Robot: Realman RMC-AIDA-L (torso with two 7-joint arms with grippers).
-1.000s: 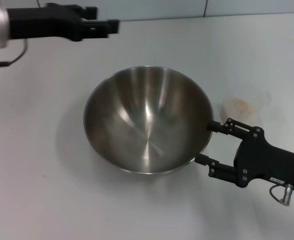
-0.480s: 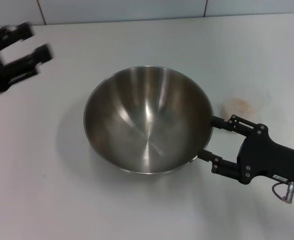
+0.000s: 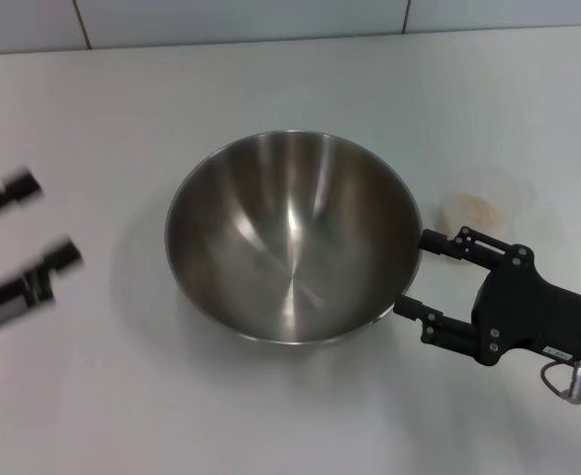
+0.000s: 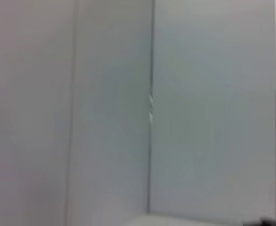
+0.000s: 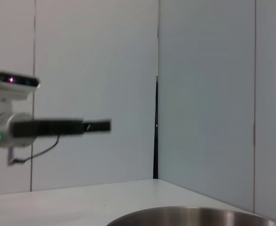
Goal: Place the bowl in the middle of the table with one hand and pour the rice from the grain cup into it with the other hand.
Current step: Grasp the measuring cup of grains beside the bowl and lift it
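The bowl (image 3: 292,236), large and steel, stands in the middle of the table with nothing inside; its rim also shows in the right wrist view (image 5: 199,215). My right gripper (image 3: 412,272) is open, its two fingers just off the bowl's right rim, holding nothing. The grain cup (image 3: 490,201), clear and faint, stands on the table right of the bowl, beyond my right gripper. The rice (image 3: 471,209) is a pale patch inside it. My left gripper (image 3: 48,220) is open and empty at the table's left edge, blurred; the right wrist view shows it edge-on (image 5: 102,125).
The white table (image 3: 270,79) runs back to a grey panelled wall (image 3: 241,20). The left wrist view shows only wall panels (image 4: 152,113). A metal connector (image 3: 570,381) hangs below my right gripper body.
My left gripper has swung from the far left corner down to the left edge, nearer me. My right gripper has drawn slightly right, away from the bowl. The bowl has not moved.
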